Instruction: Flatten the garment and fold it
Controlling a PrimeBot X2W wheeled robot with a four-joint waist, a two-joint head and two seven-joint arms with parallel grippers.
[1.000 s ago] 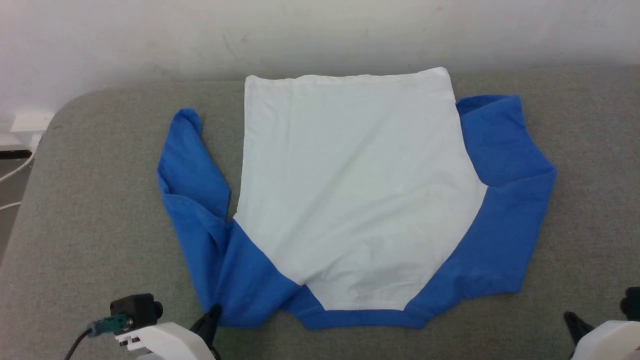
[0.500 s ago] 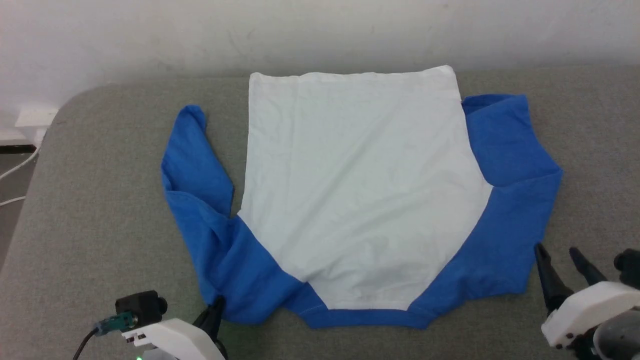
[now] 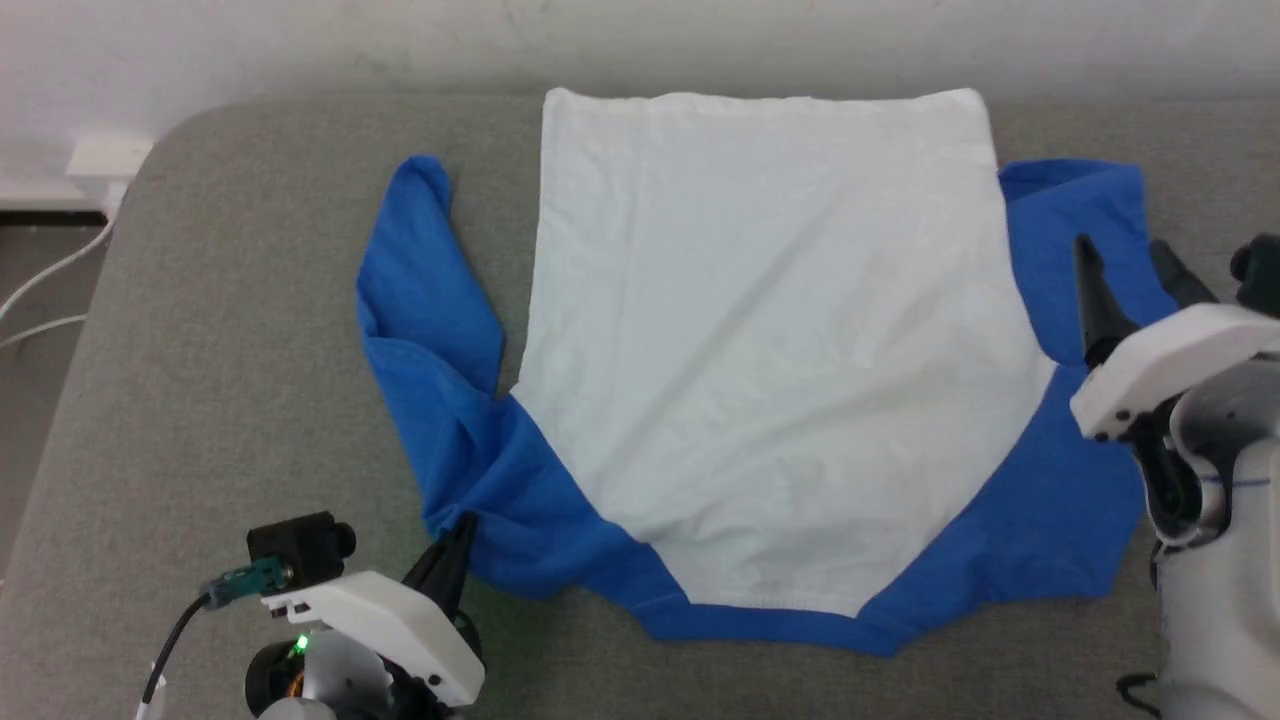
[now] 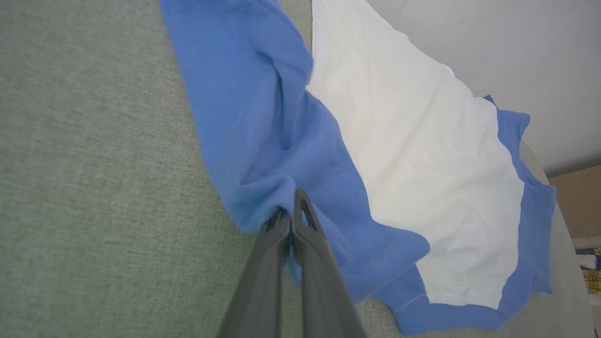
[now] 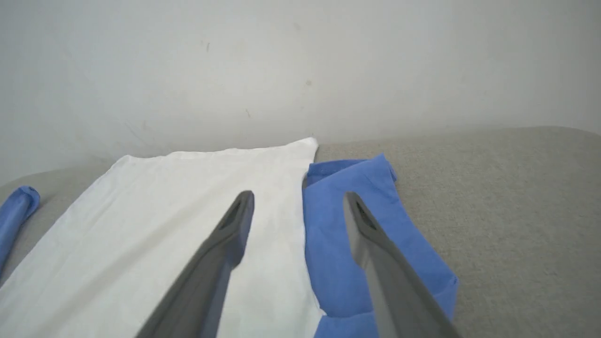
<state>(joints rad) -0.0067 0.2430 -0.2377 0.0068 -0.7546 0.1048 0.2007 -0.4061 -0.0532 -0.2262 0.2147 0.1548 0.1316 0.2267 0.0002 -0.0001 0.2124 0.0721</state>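
**Layout.** Grey cloth-covered table [image 3: 230, 330] against a pale wall. The garment [image 3: 770, 340] lies spread on it, white body mostly flat, hem toward the wall, blue neckband [image 3: 780, 630] toward the robot. Both sleeves are doubled back beside the body: left sleeve [image 3: 420, 300] creased and bunched, right sleeve [image 3: 1070, 230] folded over itself near the hem corner.

**Grippers.** Left gripper [image 4: 291, 211]: jaws pressed together, pinching a fold of blue cloth at the near left shoulder. Right gripper [image 3: 1125, 265]: jaws spread wide, holding nothing, poised over the right sleeve close to the seam with the white body. It is well above the cloth.

**Risks, as judged.**
- Largest: a pull from the left pinch drags the whole shirt across the table, since the cloth is thin and nothing pins the far side. The flat white panel would then wrinkle or skew.
- The right jaws straddle the blue/white seam in the wrist view. Closing there could catch the body layer with the sleeve and lift both.
- The right sleeve is doubled, so a shallow pinch may take only the top layer and leave the fold in.
- The left pinch sits at the very edge of the fold, so it may slip under tension.
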